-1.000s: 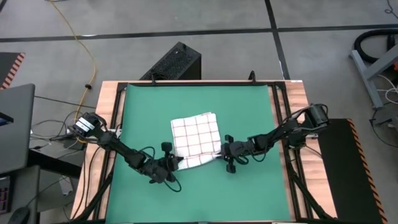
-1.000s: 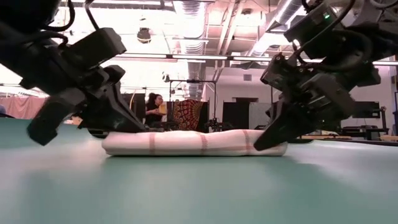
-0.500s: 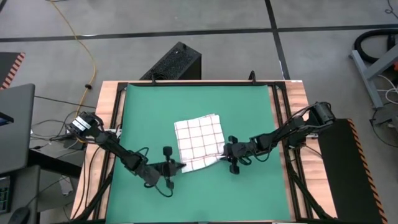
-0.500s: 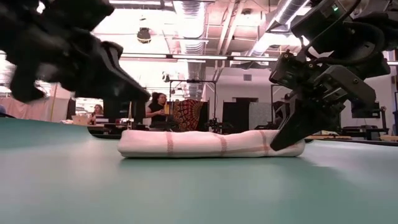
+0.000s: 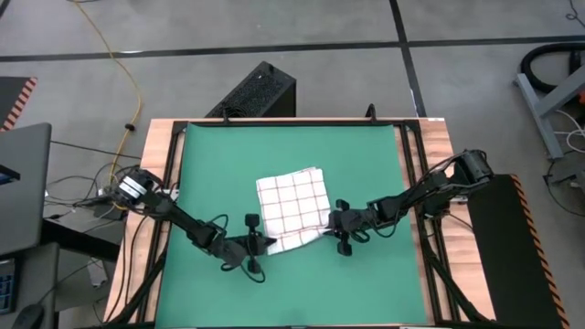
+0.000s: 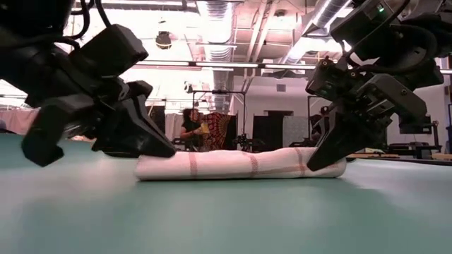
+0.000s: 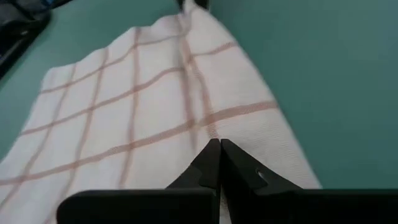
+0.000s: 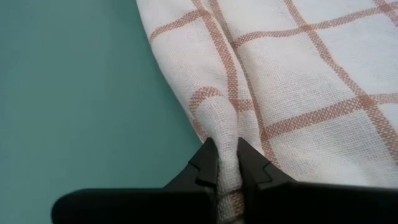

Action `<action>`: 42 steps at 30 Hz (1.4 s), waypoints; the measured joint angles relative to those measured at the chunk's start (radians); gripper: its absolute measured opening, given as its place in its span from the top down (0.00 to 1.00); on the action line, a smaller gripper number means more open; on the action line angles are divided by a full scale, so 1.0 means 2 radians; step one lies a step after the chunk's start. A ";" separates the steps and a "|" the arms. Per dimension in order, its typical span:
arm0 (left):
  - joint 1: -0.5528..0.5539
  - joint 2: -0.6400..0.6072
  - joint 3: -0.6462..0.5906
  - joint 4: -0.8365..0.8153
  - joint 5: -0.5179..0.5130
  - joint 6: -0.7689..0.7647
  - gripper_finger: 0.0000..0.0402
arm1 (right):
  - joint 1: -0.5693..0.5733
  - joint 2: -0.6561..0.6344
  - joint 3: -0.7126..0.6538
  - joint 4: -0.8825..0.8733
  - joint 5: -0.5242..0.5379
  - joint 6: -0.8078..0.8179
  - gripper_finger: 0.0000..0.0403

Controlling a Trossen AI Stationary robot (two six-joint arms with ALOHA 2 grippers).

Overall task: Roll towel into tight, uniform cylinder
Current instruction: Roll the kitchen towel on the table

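The white checked towel (image 5: 292, 208) lies on the green mat (image 5: 210, 164), with its near edge thickened into a low roll (image 6: 240, 164). My right gripper (image 5: 327, 222) is at the towel's near right corner and is shut on cloth there. My left gripper (image 5: 267, 244) is at the near left corner. Its fingers are shut with nothing between them, and their tips (image 7: 219, 148) point at the towel's rolled edge (image 7: 249, 124). My left gripper's shut fingertips (image 6: 168, 149) slant down from the table's left to the towel's left end (image 6: 145, 168). I cannot tell whether they touch the cloth. My right gripper pinches a raised fold of cloth (image 8: 225, 124) at the towel's near right corner between its two fingers. The fingers slant down from the table's right. The towel stays on the mat.
A black box (image 5: 260, 91) stands on the floor beyond the table's far edge. Bare green mat lies on the far side of the towel and on its near side (image 5: 292, 283). A person (image 6: 191, 127) shows far off in the room behind.
The towel has slid a little toward the table's right edge along with my right gripper, which keeps its pinch. My left gripper drew back from the towel's left end, tipped, and has come down beside that end again, still shut.
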 joint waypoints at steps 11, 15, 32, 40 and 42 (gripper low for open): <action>0.008 0.002 -0.014 -0.002 0.030 -0.028 1.00 | -0.026 -0.001 0.025 -0.028 -0.115 0.120 0.91; 0.013 0.002 -0.015 -0.001 0.049 -0.033 1.00 | -0.051 0.001 0.046 -0.037 -0.183 0.193 0.91; 0.015 0.002 -0.016 0.004 0.083 -0.059 1.00 | -0.067 0.000 0.051 -0.041 -0.259 0.379 0.91; 0.013 0.002 -0.010 0.064 0.056 -0.024 1.00 | -0.031 -0.001 0.051 -0.090 -0.231 0.418 0.91; 0.014 -0.001 -0.002 0.084 0.039 0.034 1.00 | -0.023 -0.001 0.051 -0.093 -0.217 0.414 0.91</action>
